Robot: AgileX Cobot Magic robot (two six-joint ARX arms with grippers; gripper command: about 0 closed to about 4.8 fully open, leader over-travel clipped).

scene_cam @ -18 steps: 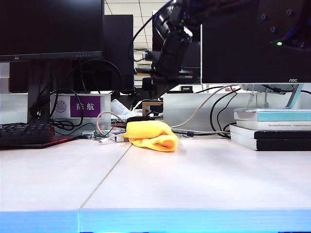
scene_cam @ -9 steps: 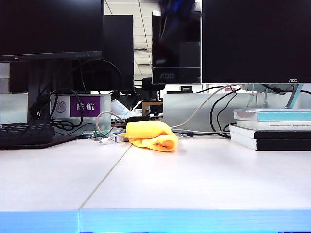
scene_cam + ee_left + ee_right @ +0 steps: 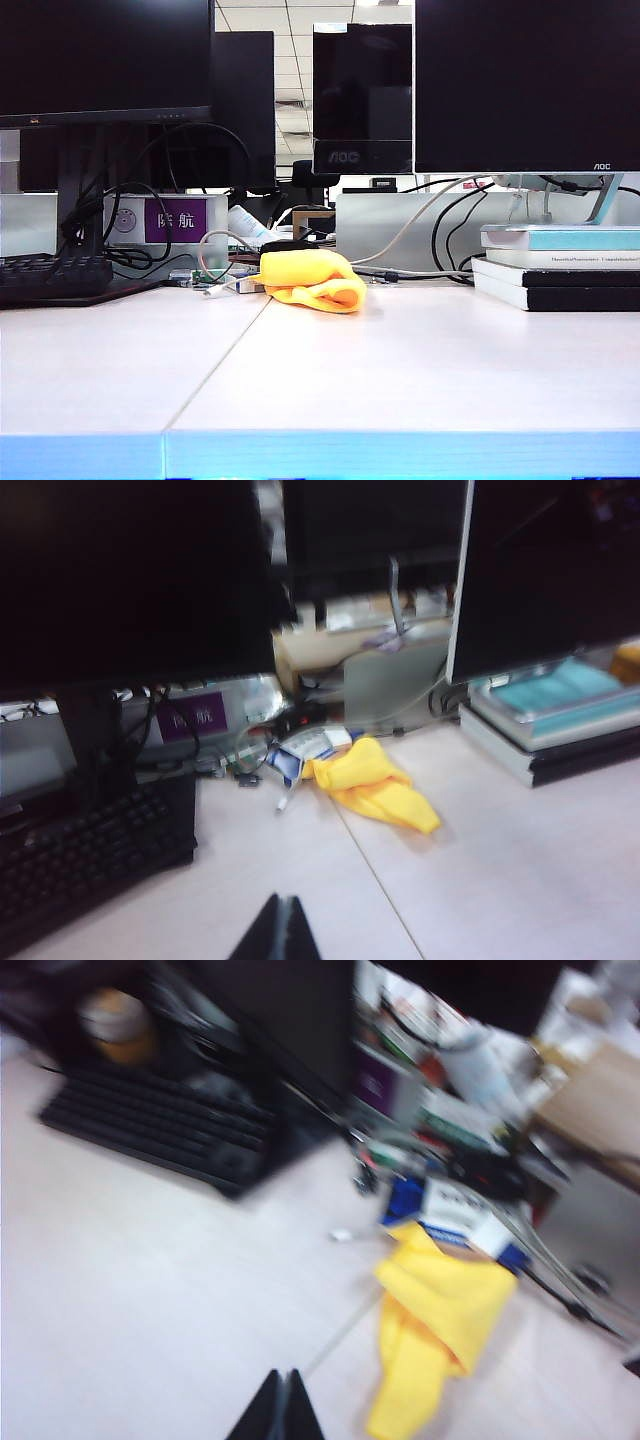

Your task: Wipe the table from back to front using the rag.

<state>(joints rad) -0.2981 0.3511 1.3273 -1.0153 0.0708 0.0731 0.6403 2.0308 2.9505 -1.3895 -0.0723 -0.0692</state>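
Showing "AOC" on monitor point(image 3: 362, 100); grippers up.

One yellow rag point(image 3: 310, 279) lies on one bench point(image 3: 400, 370). One black keyboard point(image 3: 52, 277) and one stack of books point(image 3: 560, 265) rest there too. Two pincers show, left pincer point(image 3: 279, 932) and right pincer point(image 3: 279, 1410), both closed.

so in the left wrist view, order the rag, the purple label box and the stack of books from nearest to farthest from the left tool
From the shut left tool, low over the table:
1. the rag, ahead, on the seam.
2. the purple label box, behind the keyboard.
3. the stack of books, far off to the side.
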